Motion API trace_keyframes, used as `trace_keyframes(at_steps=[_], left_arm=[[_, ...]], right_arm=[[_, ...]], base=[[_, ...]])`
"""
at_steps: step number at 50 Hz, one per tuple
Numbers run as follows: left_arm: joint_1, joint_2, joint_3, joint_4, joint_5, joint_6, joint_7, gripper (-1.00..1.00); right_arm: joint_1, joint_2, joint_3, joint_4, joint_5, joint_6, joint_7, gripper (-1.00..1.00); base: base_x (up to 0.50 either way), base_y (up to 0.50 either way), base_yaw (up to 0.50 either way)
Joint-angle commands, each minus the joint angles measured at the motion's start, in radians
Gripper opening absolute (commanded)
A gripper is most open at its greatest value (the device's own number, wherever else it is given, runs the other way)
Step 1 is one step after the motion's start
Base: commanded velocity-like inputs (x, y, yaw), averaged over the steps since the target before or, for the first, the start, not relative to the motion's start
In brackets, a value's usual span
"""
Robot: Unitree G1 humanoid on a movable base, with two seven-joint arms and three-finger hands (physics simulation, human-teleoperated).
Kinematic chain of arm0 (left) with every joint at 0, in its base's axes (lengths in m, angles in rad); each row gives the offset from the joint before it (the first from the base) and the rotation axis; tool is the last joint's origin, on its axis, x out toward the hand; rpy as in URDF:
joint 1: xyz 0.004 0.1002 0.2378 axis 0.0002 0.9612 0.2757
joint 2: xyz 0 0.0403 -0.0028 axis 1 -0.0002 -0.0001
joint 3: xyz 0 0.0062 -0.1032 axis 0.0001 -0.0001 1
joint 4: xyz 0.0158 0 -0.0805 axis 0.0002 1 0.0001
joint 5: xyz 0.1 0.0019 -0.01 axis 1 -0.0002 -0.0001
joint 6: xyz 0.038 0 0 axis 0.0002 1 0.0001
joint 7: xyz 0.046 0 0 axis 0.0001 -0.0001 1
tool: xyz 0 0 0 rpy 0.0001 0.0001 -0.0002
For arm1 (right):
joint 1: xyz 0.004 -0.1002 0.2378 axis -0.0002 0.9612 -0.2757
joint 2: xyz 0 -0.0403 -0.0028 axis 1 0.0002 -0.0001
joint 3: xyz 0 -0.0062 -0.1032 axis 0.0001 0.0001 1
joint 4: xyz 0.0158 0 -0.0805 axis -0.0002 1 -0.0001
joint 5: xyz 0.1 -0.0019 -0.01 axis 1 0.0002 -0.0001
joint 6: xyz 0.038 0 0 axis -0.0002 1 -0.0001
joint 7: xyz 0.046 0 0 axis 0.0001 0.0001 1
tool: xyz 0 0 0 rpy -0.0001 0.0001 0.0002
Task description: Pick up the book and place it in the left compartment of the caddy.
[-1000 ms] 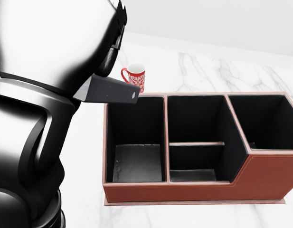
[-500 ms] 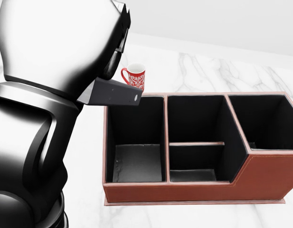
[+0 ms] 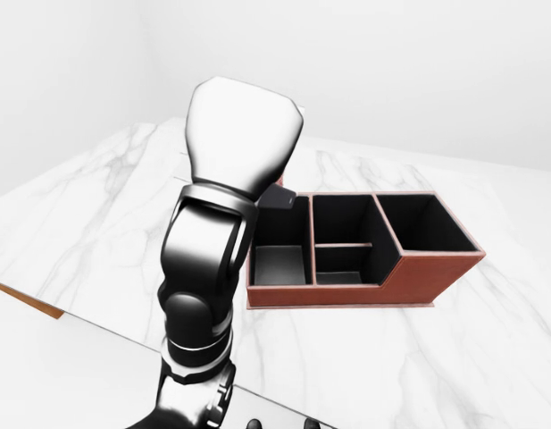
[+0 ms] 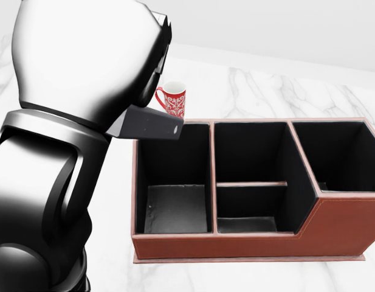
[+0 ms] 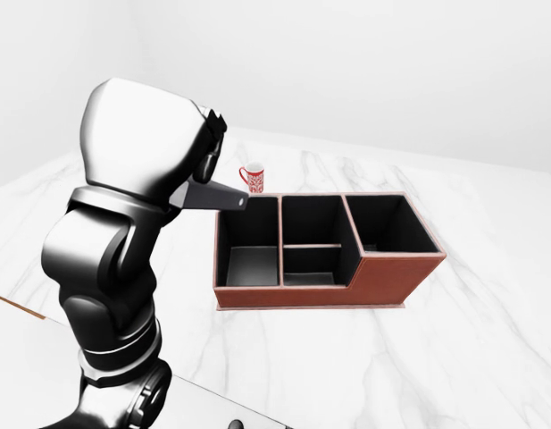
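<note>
The book (image 4: 149,125) is a flat dark grey slab sticking out to the right from under my left hand (image 4: 153,61), which is shut on it. Its free end hangs over the top left corner of the brown caddy (image 4: 333,225), above the rim of the left compartment (image 4: 175,207). That compartment holds nothing, and neither do the middle and right ones. My bulky left arm (image 4: 59,152) fills the left of the head view and hides most of the fingers. My right hand does not show.
A red and white patterned mug (image 4: 172,97) stands on the marble table (image 4: 254,88) just beyond the caddy's top left corner, close behind the book. The table's near edge (image 3: 25,299) runs across the lower left of the left-eye view.
My left arm has shifted a little to the right, carrying the book slightly further over the caddy's left corner. Caddy and mug have stayed put.
</note>
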Motion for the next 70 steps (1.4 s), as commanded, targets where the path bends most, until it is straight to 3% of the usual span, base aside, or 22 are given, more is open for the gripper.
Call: trace_keyframes(at_steps=[1, 14, 33, 50, 70], left_arm=[[0.011, -0.031, -0.034, 0.025, 0.04, -0.001, 0.059, -1.0], [0.093, -0.083, -0.076, 0.086, 0.104, -0.001, 0.137, -1.0], [0.085, -0.104, -0.1, 0.108, 0.128, -0.001, 0.122, -1.0], [0.101, -0.128, -0.127, 0.178, 0.149, -0.001, 0.156, -1.0], [0.118, -0.14, -0.155, 0.233, 0.224, -0.001, 0.145, -1.0]], right_arm=[[0.003, -0.003, -0.009, -0.008, 0.003, 0.0, -0.005, 1.0], [-0.003, 0.002, 0.002, 0.0, -0.006, 0.0, 0.004, 1.0], [-0.003, 0.005, 0.005, -0.001, -0.01, 0.0, 0.006, 1.0], [-0.001, 0.001, -0.002, -0.006, -0.007, 0.0, -0.001, 1.0], [-0.003, 0.0, 0.0, 0.002, -0.011, 0.0, 0.006, 1.0]], base=[[0.0, 0.0, 0.0], [0.0, 0.0, 0.0], [0.0, 0.0, 0.0], [0.0, 0.0, 0.0], [0.0, 0.0, 0.0]])
